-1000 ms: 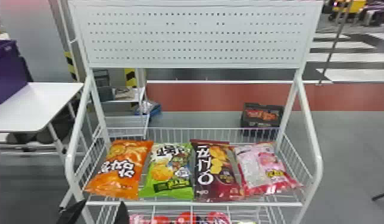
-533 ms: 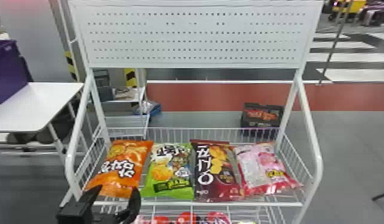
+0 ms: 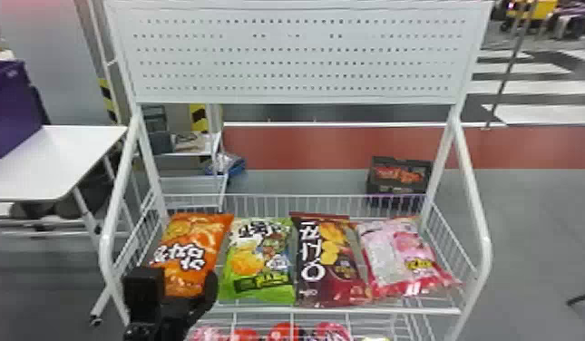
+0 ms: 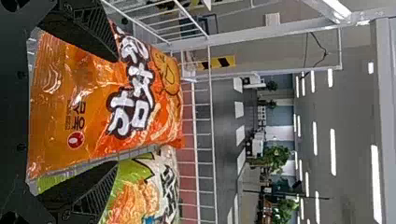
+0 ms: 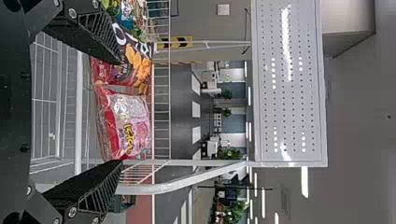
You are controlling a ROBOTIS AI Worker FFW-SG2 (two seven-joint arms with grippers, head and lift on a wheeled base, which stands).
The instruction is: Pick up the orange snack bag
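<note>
From where I stand, the orange snack bag [image 3: 187,231] lies left of centre in the lower half of the head view, on the white wire rack [image 3: 372,311]. The left gripper [image 3: 178,283] is at the lower left of that view, its two black fingers wide apart and overlapping the bag's lower end. Rightward from there, the green bag [image 3: 259,292], the brown bag [image 3: 310,251] and the pink bag [image 3: 382,254] complete the row. The perforated board [image 3: 295,54] spans the upper middle.

The left wrist view gives me what those fingers partly cover in the head view: the orange bag's crinkled end, with a round red mark. Here the left gripper [image 4: 116,113] stands wide, the bag between its fingers; whether they touch it, I can't tell. Ceiling lights [image 4: 376,182] and plants [image 4: 276,158] appear beyond.

In the right wrist view, the right gripper [image 5: 119,112] is spread wide too, with the pink bag beyond its fingers.
</note>
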